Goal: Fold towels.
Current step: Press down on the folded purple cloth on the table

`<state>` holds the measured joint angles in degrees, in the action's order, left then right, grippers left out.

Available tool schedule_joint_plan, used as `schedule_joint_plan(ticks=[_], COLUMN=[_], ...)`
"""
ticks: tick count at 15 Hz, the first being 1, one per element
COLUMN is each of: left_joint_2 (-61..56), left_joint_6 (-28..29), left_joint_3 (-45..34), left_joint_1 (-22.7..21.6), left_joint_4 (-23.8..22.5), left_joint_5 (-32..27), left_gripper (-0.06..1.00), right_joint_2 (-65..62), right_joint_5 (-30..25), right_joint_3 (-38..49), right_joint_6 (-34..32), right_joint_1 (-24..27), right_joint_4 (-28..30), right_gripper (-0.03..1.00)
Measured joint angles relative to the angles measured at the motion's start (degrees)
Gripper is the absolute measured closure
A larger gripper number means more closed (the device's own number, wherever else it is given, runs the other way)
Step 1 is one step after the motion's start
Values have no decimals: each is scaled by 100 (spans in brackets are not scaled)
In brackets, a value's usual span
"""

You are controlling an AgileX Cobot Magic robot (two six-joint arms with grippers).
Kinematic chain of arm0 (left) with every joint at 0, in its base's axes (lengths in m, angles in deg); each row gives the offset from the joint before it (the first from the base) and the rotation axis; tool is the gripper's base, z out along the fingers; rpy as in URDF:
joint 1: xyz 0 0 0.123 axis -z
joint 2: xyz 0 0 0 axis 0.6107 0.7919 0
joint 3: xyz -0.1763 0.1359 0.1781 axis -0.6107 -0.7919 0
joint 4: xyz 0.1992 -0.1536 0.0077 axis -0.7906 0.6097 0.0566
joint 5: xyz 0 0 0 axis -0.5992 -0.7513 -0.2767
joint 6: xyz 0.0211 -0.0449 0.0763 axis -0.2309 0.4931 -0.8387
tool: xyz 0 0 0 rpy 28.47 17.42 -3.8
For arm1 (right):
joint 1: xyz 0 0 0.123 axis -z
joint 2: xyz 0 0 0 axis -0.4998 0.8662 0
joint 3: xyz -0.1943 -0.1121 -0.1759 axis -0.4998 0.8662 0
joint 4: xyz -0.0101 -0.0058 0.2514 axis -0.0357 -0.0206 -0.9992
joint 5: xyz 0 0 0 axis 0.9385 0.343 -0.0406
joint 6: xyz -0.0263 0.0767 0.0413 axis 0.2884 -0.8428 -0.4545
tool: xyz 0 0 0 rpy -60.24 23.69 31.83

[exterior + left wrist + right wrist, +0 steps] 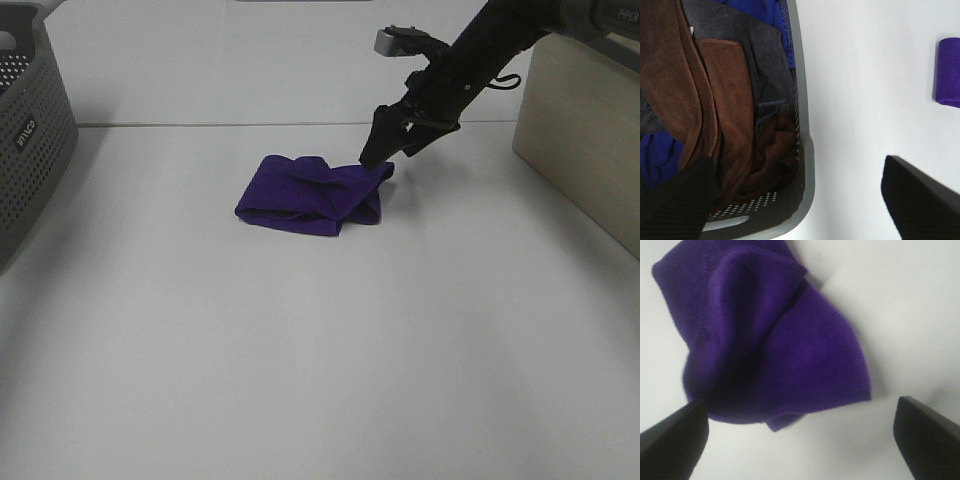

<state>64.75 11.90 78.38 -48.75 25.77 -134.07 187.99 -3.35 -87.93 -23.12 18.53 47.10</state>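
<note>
Purple towel [305, 195] is roughly folded but lumpy, so I'd say not finished. Right gripper [383, 157] at its far-right corner, jaws wide open, holding nothing.

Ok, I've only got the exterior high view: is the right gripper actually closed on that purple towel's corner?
Observer: No. The right wrist view shows the right gripper wide open, with the purple towel lying loosely bunched just ahead of it, not pinched.
Operator: And the left gripper? It's outside my frame.
Observer: The left wrist view shows the left gripper open too, hanging above the end wall of the grey basket.
</note>
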Motion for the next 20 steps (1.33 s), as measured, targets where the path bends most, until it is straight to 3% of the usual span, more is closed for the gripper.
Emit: schedule_joint_plan(ticks=[4,6,8,12,20], left_joint_2=[0,0,0,0,0], left_joint_6=[-17,-17,-17,-23,-23], left_joint_3=[0,0,0,0,0], left_joint_1=[0,0,0,0,0], left_joint_4=[17,34,34,40,63], left_joint_5=[0,0,0,0,0], left_gripper=[13,13,13,13,13], right_joint_2=[-269,-201,23,401,401], right_joint_5=[-29,120,195,178,223], right_joint_3=[-17,-23,-23,-23,-23], right_joint_6=[1037,1415,1450,1306,791], right_joint_1=[-682,-1255,-1467,-1192,-281], right_joint_4=[-1169,-1071,-905,-561,-481], right_gripper=[0,0,0,0,0])
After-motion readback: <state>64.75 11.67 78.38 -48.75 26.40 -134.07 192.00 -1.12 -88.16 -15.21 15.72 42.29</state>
